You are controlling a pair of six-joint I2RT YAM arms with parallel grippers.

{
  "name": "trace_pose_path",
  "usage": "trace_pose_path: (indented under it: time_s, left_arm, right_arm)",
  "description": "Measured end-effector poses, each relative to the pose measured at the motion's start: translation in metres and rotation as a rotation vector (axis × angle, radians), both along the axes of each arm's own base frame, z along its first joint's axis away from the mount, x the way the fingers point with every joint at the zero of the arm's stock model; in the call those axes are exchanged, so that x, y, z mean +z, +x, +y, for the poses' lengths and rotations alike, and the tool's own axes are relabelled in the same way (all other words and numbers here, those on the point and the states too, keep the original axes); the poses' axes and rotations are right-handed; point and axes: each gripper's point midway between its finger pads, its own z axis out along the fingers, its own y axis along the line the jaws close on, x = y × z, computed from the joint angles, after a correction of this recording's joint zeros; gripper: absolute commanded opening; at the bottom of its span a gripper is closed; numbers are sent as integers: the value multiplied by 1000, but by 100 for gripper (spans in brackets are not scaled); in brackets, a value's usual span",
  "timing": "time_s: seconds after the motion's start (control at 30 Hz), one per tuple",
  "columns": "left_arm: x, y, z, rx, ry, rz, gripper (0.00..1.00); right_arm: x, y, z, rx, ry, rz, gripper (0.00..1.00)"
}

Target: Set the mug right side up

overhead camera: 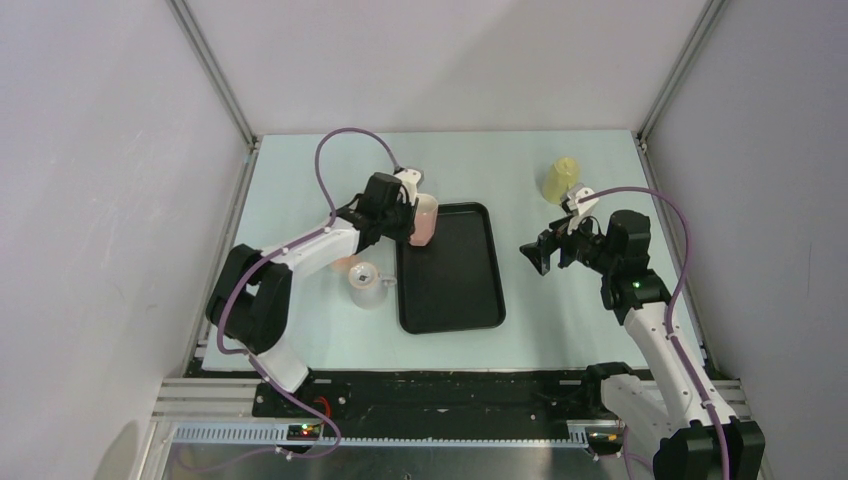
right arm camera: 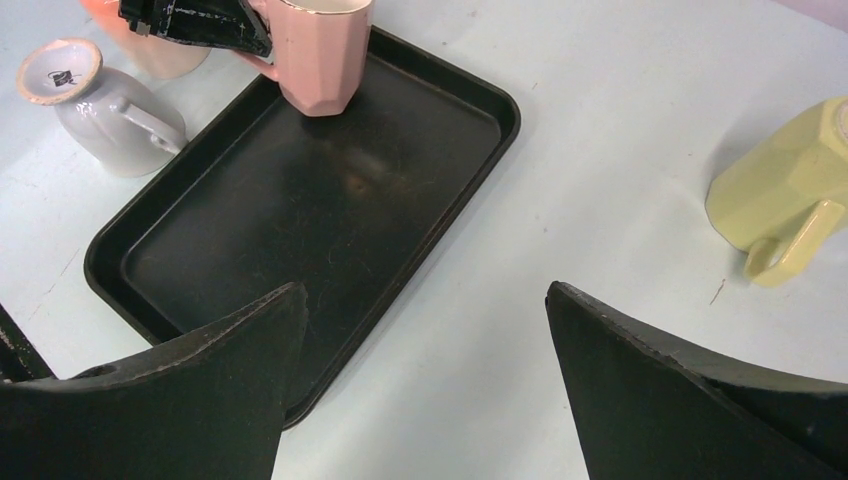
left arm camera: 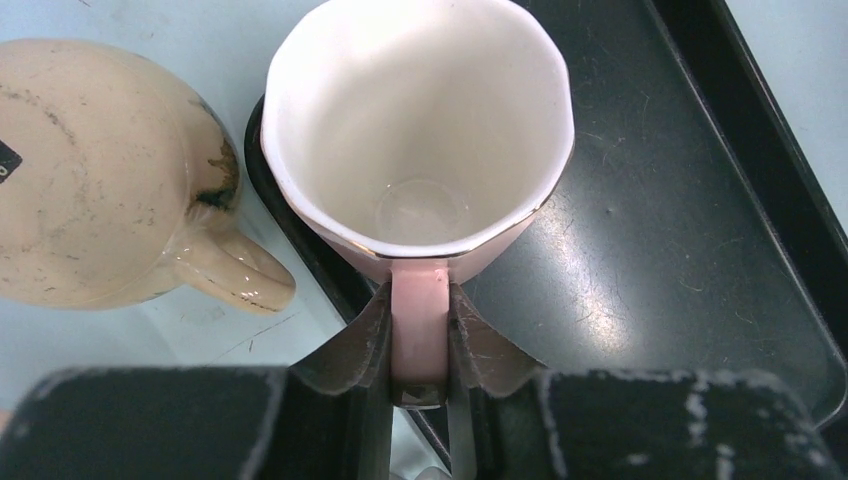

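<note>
Task mug: the pink faceted ceramic mug stands upright with its white inside open to the top. It sits at the upper left corner of the tray in the top view.
Mug contact: its base is over the tray's corner; whether it rests on the tray or is held just above it cannot be told.
Mug handle: the pink handle points back at the left wrist camera and runs down the lower middle of that frame.
Left gripper: the left gripper is clamped on the pink mug's handle, with its 2 fingers pressing it from either side.
Right gripper: the right gripper hangs over the table right of the tray. Its 2 black fingers are spread wide apart and hold nothing.
Tray: the black rectangular metal tray lies in the middle of the top view, its scuffed floor bare apart from the pink mug.
Grey mug: a pale grey mug stands upside down just left of the tray, with its handle towards the tray.
Beige mug: a speckled peach-beige glazed mug fills the upper left of the left wrist frame. It is just beside the pink mug and off the tray.
Yellow mug: a yellow faceted mug sits at the right edge of the right wrist frame, well apart from the tray. Its handle is on the lower side.
Table: the pale blue-green tabletop carries all of it.
</note>
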Motion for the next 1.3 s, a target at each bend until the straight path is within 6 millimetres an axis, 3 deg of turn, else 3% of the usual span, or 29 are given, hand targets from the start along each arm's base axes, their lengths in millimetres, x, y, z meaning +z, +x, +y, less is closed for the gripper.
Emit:
trace_pose_path:
  time_s: [0.3, 0.53, 0.63, 0.8, 1.1, 1.3]
  left_arm:
    - [-4, -6, -11, -34, -25, -1, 17]
    - [-7, -13, -16, -59, -30, 11, 18]
    - [-8, -13, -16, -59, -29, 11, 27]
    - [-11, -18, -19, -71, -23, 20, 27]
    - [-19, -33, -27, -120, 6, 41, 53]
    - [-20, -32, -25, -116, 26, 28, 80]
  right_arm:
    - [-3, 2, 0, 3, -6, 5, 94]
    - [-9, 2, 4, 17, -14, 19, 94]
    - [-12, 2, 4, 21, -19, 21, 94]
    - [-14, 1, 4, 22, -22, 24, 95]
    - [-14, 1, 4, 22, -23, 24, 95]
    - [-14, 1, 4, 22, -23, 24, 95]
